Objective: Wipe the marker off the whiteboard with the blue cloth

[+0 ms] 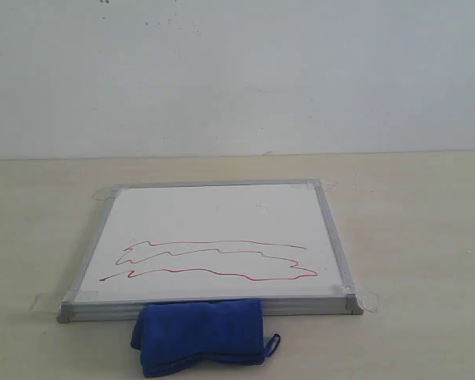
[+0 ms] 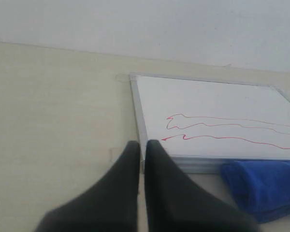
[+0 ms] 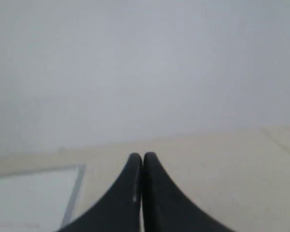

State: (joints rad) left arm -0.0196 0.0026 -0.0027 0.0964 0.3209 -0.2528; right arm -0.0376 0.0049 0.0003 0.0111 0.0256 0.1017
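Pale beige tabletop (image 1: 427,237) is stretching back to a plain white wall (image 1: 237,79). A flat rectangular whiteboard with a thin silver-grey metal frame (image 1: 214,210) is lying on it (clear tape tabs are showing at its corners). Thin red wavy marker lines (image 1: 222,242) are running across the board's nearer half. A small deep-blue microfibre cloth (image 1: 199,334) is lying bunched on the tabletop, touching the middle of the board's near edge, its thin loop (image 1: 273,345) trailing off to the right. The black left end effector (image 2: 142,145) is pointing at one corner of the board, its fingers pressed together on nothing. The black right end effector (image 3: 142,157) is likewise pressed together and empty, over the tabletop beside one edge of the board.
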